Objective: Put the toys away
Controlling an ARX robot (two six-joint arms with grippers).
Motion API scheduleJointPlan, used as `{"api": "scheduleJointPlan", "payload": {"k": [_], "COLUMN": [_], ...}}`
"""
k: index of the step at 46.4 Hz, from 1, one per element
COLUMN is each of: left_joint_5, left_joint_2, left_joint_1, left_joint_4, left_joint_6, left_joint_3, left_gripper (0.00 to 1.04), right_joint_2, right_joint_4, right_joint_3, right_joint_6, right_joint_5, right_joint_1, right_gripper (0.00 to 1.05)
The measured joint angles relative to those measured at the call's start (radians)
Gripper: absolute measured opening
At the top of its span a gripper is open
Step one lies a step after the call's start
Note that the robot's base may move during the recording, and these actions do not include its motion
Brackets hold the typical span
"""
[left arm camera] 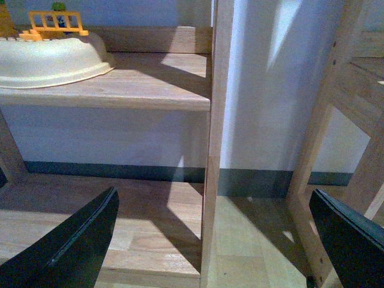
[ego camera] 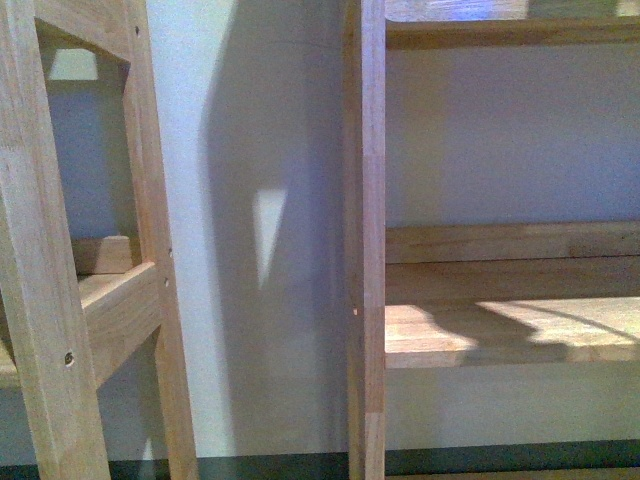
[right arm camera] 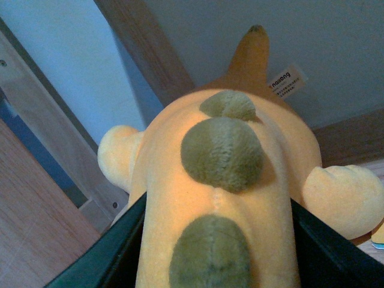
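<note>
The toy is a soft orange-yellow plush animal (right arm camera: 222, 180) with olive-brown patches down its back, paler yellow limbs and a white label by its tail. It fills the right wrist view. My right gripper (right arm camera: 216, 252) is shut on its body, a dark finger pressed against each side. In the left wrist view my left gripper (left arm camera: 216, 240) stands open, its two black fingers (left arm camera: 72, 246) wide apart with nothing between them, above a low wooden shelf board and the floor. Neither arm shows in the front view.
Wooden shelf units stand ahead: an upright post (ego camera: 365, 240) with a shelf board (ego camera: 510, 320) at right, another frame (ego camera: 90, 300) at left, white wall between. A cream tub (left arm camera: 51, 60) with small yellow plastic pieces (left arm camera: 54, 24) sits on a shelf (left arm camera: 132, 84).
</note>
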Motion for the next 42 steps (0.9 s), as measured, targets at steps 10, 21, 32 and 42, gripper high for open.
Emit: {"api": "scheduleJointPlan", "payload": {"k": [10, 21, 32, 42], "left_joint_5": [0.000, 0.000, 0.000, 0.000], "left_joint_2": [0.000, 0.000, 0.000, 0.000], "left_joint_1": [0.000, 0.000, 0.000, 0.000], "left_joint_4": [0.000, 0.000, 0.000, 0.000], "left_joint_6": [0.000, 0.000, 0.000, 0.000], "left_joint_3": [0.000, 0.000, 0.000, 0.000], "left_gripper": [0.99, 0.99, 0.99, 0.99], "right_joint_2": [-0.047, -0.189, -0.394, -0.732], "right_joint_4": [0.004, -0.014, 0.057, 0.196], "right_joint_3": [-0.023, -0.101, -0.309, -0.710], "right_joint_6": [-0.024, -0.081, -0.129, -0.235], "right_joint_5": [0.000, 0.058, 0.112, 0.126], "right_joint_1": [0.030, 0.072, 0.106, 0.172], "right_gripper": [0.91, 0.98, 0.98, 0.98]}}
